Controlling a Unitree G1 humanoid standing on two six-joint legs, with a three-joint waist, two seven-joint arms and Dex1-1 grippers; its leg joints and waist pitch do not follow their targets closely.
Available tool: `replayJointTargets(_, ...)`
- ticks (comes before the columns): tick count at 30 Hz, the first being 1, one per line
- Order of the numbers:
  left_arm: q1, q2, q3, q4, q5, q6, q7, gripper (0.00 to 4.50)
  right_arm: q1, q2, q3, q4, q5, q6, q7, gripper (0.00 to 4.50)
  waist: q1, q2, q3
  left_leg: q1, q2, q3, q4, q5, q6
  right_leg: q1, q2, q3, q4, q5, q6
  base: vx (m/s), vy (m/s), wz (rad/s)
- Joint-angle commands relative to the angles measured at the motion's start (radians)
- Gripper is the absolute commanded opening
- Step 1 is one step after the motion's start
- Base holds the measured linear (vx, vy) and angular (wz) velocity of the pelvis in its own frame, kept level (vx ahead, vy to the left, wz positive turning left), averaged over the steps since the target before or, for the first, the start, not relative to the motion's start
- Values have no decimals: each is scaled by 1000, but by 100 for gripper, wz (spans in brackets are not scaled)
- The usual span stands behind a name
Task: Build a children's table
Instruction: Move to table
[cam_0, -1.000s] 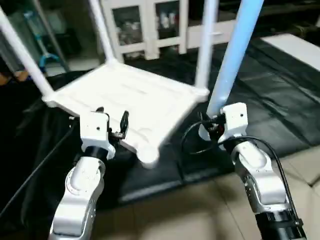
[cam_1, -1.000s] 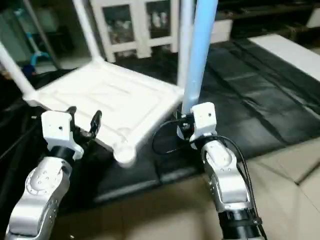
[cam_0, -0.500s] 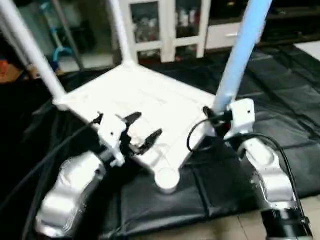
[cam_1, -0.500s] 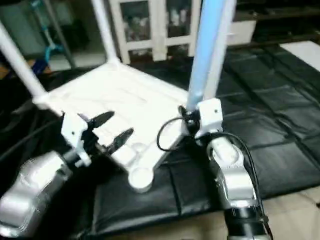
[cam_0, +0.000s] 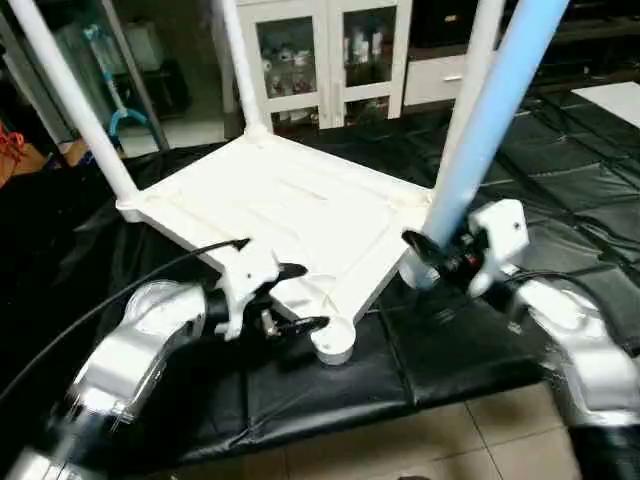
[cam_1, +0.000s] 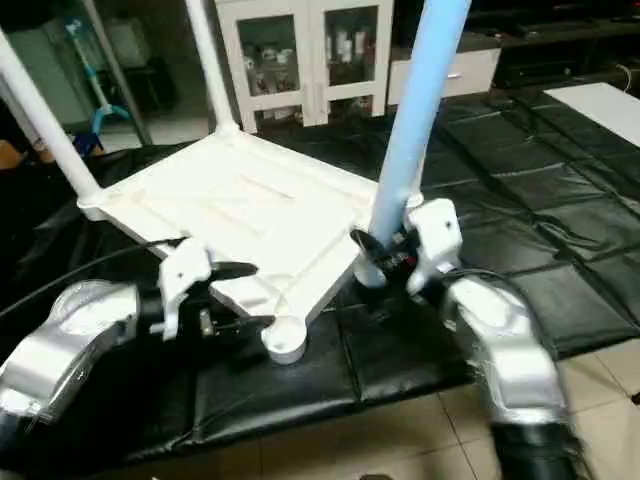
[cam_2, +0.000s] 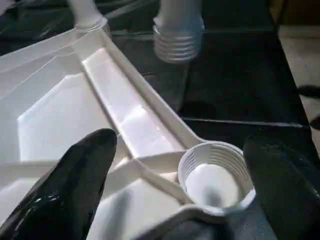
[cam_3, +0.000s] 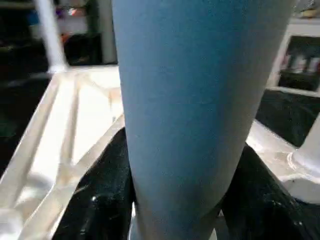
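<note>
1. The upturned tabletop (cam_0: 290, 215) lies on a table covered with a black sheet, ribbed side up, with three legs already standing in its far, left and right corners.
2. The near corner socket (cam_0: 333, 340) is empty, threads showing in the left wrist view.
3. The right tool (cam_0: 437, 262) is clenched on the fourth leg (cam_0: 490, 120), a pale blue tube held tilted, its threaded foot hanging just right of the tabletop's right corner, well short of the empty socket.
4. The left tool (cam_0: 297, 298) is released, fingers spread either side of the near corner; contact with the rim appears likely but is unclear.
5. Step in hand: fitting the last leg. The next move likely calls for steadying the near corner, swinging the leg's foot over the socket, then screwing it in.
</note>
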Motion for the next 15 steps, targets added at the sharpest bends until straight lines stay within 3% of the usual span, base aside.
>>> replayJointTargets(1,-28,23,-35,48,42,-33,-46,449,6,-25,25,-38,25,31,52,186,-7,-15,-41,-2,105,-66,-116,-433,-27,20,-95,40,-97,-594,-132,0,0,0)
replayJointTargets(7,-108,89,-103,207,140,-150,-146,449,39,-96,40,-90,57,82,136,186,-25,-11,-45,-7,107,-66,-113,-402,-2,16,-93,40,-99,-570,-135,0,0,0)
replayJointTargets(9,-135,108,-110,246,162,-177,-171,449,44,-104,40,-98,59,89,144,186,-25,-10,-49,-7,112,-66,-113,-373,-2,17,-95,42,-95,-509,-159,0,0,0)
replayJointTargets(10,-156,123,-116,278,181,-201,-187,449,48,-110,41,-104,61,94,152,186,-21,-9,-52,-6,114,-64,-111,-344,1,19,-96,43,-87,-437,-187,0,0,0)
replayJointTargets(13,-194,151,-137,333,224,-246,-206,449,55,-117,44,-112,64,100,161,186,-9,-5,-60,-6,118,-54,-110,-237,36,27,-94,41,-75,-229,-247,0,0,0)
replayJointTargets(15,-215,156,-145,364,236,-269,-222,449,59,-123,46,-120,69,106,163,186,-5,-2,-60,-5,118,-51,-108,-222,48,31,-94,40,-70,-175,-267,28,4,2)
